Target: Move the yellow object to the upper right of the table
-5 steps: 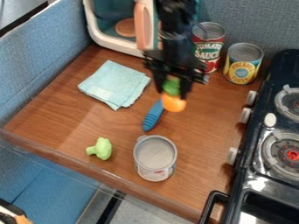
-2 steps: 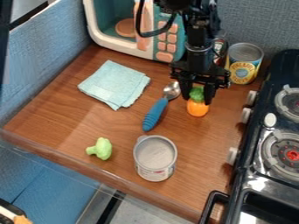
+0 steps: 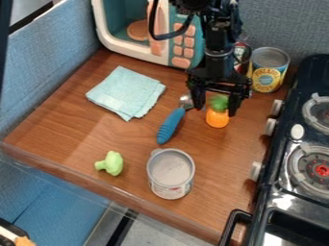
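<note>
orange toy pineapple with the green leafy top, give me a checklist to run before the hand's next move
- Orange toy pineapple toward upper right of brown wooden table: ok
- Black two-finger hand open: ok, fingers apart
- Hand clear of pineapple: not ok, fingers straddle it
- Fingers free of its leaves: cannot tell
- Hand clear of blue-handled metal spoon: cannot tell, one finger overlaps its bowl in view
</note>
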Tool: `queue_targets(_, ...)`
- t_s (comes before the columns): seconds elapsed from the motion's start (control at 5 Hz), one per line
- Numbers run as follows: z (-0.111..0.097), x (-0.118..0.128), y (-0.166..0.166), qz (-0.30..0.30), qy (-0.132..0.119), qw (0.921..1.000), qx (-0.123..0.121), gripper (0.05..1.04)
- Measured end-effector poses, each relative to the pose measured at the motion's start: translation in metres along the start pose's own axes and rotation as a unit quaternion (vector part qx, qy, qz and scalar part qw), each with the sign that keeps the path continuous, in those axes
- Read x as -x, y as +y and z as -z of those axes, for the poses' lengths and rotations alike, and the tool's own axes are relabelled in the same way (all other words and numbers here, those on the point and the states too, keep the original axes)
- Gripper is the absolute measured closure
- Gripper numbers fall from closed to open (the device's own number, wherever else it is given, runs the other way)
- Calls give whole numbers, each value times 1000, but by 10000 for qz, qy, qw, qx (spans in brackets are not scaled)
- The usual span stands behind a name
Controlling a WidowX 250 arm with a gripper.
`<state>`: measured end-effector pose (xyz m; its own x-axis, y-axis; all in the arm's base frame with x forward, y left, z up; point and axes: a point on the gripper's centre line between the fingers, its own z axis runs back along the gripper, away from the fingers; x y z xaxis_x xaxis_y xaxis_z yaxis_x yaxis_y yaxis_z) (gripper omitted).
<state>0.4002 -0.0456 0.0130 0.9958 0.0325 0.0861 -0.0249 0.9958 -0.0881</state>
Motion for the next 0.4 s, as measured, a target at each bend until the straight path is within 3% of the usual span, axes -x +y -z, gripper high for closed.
queue_targets(0.2, -40, -5, -8, 51, -334, 9994, -53, 83)
queue_targets(0.4, -59, 0, -16, 191, -420, 9987, -213, 83)
